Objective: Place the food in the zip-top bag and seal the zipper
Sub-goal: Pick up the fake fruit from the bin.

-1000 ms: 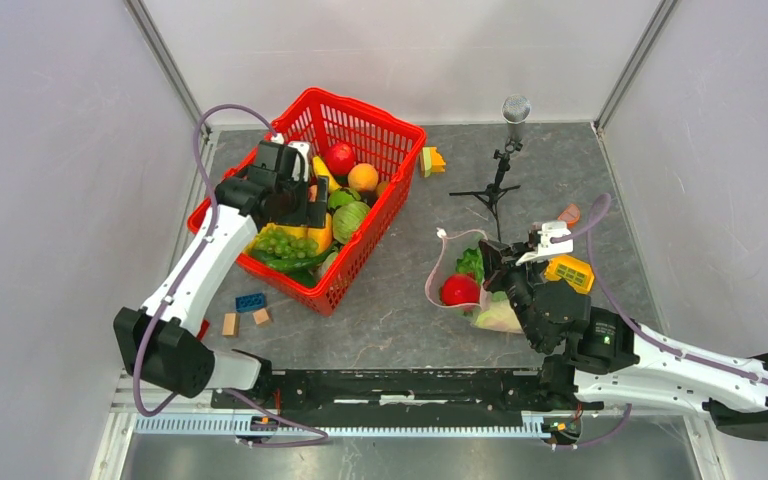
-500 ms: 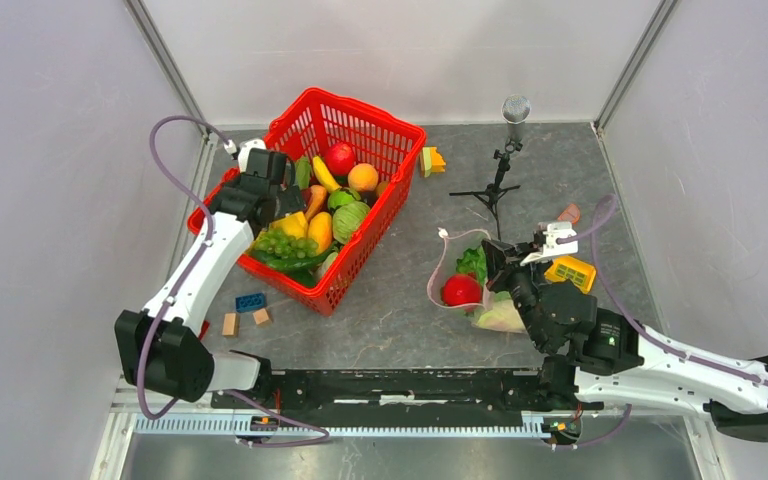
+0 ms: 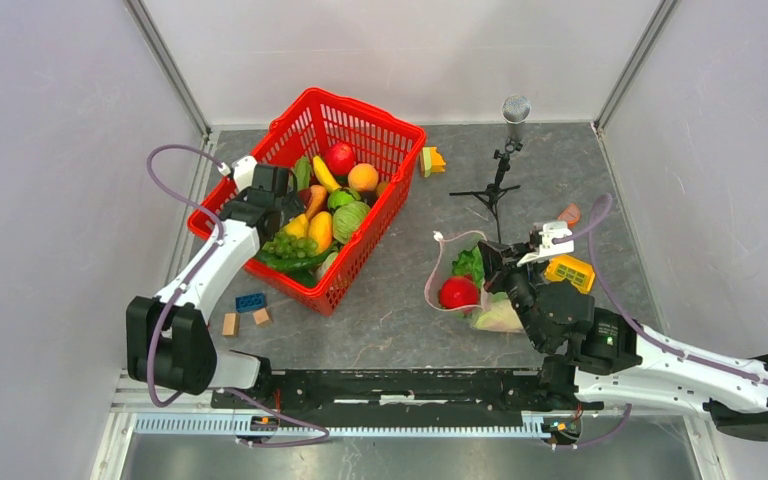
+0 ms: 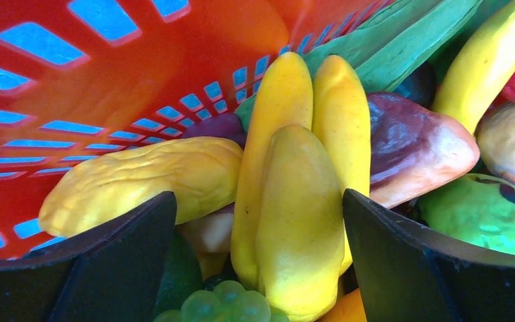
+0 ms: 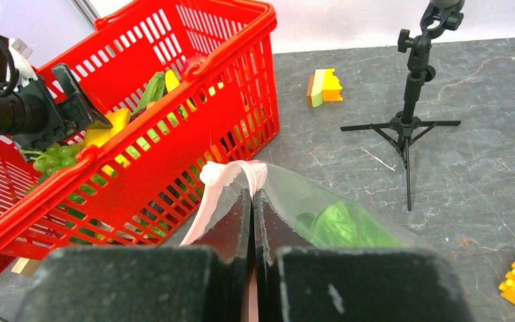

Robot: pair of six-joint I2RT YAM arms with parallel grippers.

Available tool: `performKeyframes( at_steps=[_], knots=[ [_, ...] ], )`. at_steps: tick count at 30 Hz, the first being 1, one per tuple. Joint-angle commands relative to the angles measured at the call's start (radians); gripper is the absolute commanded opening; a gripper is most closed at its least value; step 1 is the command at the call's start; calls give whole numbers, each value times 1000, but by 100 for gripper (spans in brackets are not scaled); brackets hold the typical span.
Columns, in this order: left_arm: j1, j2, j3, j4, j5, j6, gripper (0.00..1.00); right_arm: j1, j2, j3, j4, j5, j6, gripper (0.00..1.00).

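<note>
Step in hand: fetching one more piece of food. The bag is partly filled, and I judge the sealing is not yet begun.
Left gripper (image 4: pixel 258 201): it is inside the red basket (image 3: pixel 360 105), close to the basket's left wall. The jaws stand wide apart, one on each side of the bananas (image 4: pixel 302 221), and nothing is gripped.
Bananas: they lie on top of the other food in the basket, with green grapes (image 4: pixel 221 302) just under them.
Right gripper (image 5: pixel 252 201): the jaws are pressed together, clamped on the mouth edge of the bag (image 5: pixel 295 194) at the pink strip (image 5: pixel 231 173).
Bag: it lies on the table to the right of the basket, near it but not touching. Its mouth edge is held up, facing the basket.
In the bag: the lettuce (image 5: pixel 338 225), a red fruit (image 3: pixel 459 291) and a cream vegetable (image 3: pixel 498 316).
Left in the basket: many other pieces lie deeper in it, beyond the bananas.
Next move: the left jaws should close on the bananas, lift them over the basket's rim and carry them to the right, to the bag's mouth.
What it calls for: the grip must be firm, because the bananas look smooth and rounded. The mouth looks narrow, so the right gripper must keep it raised.
Whether the mouth is wide enough: I cannot tell.
</note>
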Motion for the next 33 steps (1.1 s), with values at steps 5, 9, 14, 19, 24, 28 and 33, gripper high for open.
performKeyframes(
  at_steps=[5, 9, 14, 19, 24, 28, 33],
  knots=[
    [11, -13, -53, 66, 86, -30, 83, -2, -2, 13, 44, -3, 1, 3],
    [10, -75, -91, 96, 119, -15, 75, -2, -7, 8, 47, -3, 6, 3],
    [9, -153, -143, 108, 197, 17, 86, -2, -5, 3, 53, -8, 14, 3],
    [9, -212, -163, 59, 109, 12, 100, -1, 0, 5, 53, -21, 16, 3],
    [11, -230, -172, 57, 98, 16, 100, -1, 6, 5, 55, -27, 18, 3],
    [11, -186, -179, 84, 162, 33, 95, -1, 2, 3, 57, -31, 20, 3],
    [10, -148, -177, 97, 201, 26, 79, -2, -9, -3, 56, -30, 26, 3]
  ],
)
